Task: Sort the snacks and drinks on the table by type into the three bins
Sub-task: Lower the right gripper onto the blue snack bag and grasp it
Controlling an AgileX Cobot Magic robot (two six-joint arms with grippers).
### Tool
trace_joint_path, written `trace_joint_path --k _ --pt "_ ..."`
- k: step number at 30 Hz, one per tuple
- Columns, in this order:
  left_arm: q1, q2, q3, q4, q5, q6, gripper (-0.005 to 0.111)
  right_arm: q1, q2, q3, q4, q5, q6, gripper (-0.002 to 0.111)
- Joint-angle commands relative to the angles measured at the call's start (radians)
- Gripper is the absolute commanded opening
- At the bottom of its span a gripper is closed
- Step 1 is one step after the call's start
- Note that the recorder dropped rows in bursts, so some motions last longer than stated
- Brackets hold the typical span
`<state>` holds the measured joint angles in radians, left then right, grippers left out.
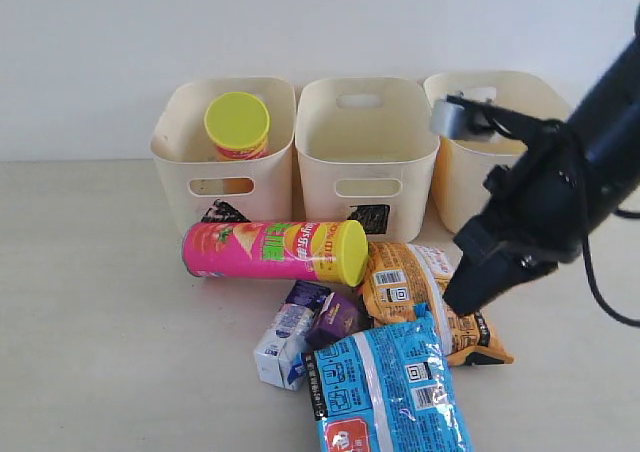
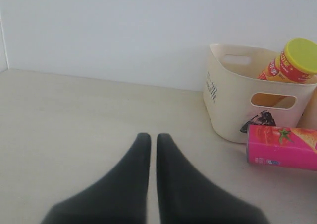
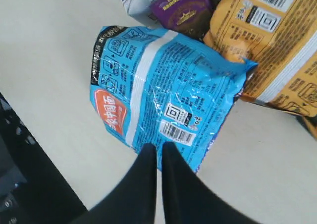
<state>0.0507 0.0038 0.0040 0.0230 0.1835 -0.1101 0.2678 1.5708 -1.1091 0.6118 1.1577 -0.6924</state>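
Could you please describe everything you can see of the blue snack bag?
The blue bag is a crinkly, glossy pouch, bright blue with a white stripe, a red-orange label, a barcode and QR codes. It lies flat on the table, one corner overlapping the orange-brown bag, beside the purple carton. The shut right gripper hangs over its edge; they do not touch.
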Motion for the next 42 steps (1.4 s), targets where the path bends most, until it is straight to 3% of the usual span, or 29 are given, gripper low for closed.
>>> trace_joint_path --k 1,3,5,11,13,20,24,42 --pt "-0.001 -0.004 -0.004 -0.003 -0.006 -0.009 0.004 -0.095 -0.012 0.175 0.196 -0.106 -0.175 0.0" --pt "-0.001 -0.004 -0.004 -0.003 -0.006 -0.009 0.004 -0.135 -0.012 0.242 0.235 -0.118 -0.228 0.004" --pt "-0.001 -0.004 -0.004 -0.003 -0.006 -0.009 0.004 -0.168 -0.012 0.296 0.304 -0.138 -0.27 0.014" --pt "-0.001 -0.004 -0.004 -0.003 -0.006 -0.009 0.004 -0.178 -0.012 0.451 0.513 -0.299 -0.381 0.061" --pt "-0.001 -0.004 -0.004 -0.003 -0.006 -0.009 0.004 -0.178 -0.012 0.479 0.533 -0.324 -0.402 0.071" --pt "-0.001 -0.004 -0.004 -0.003 -0.006 -0.009 0.004 -0.178 -0.003 0.518 0.599 -0.356 -0.475 0.074" --pt "-0.001 -0.004 -0.004 -0.003 -0.006 -0.009 0.004 -0.178 0.046 0.518 0.656 -0.309 -0.554 0.081" --pt "-0.001 -0.004 -0.004 -0.003 -0.006 -0.009 0.004 -0.178 0.338 0.518 0.881 -0.137 -1.012 0.081"
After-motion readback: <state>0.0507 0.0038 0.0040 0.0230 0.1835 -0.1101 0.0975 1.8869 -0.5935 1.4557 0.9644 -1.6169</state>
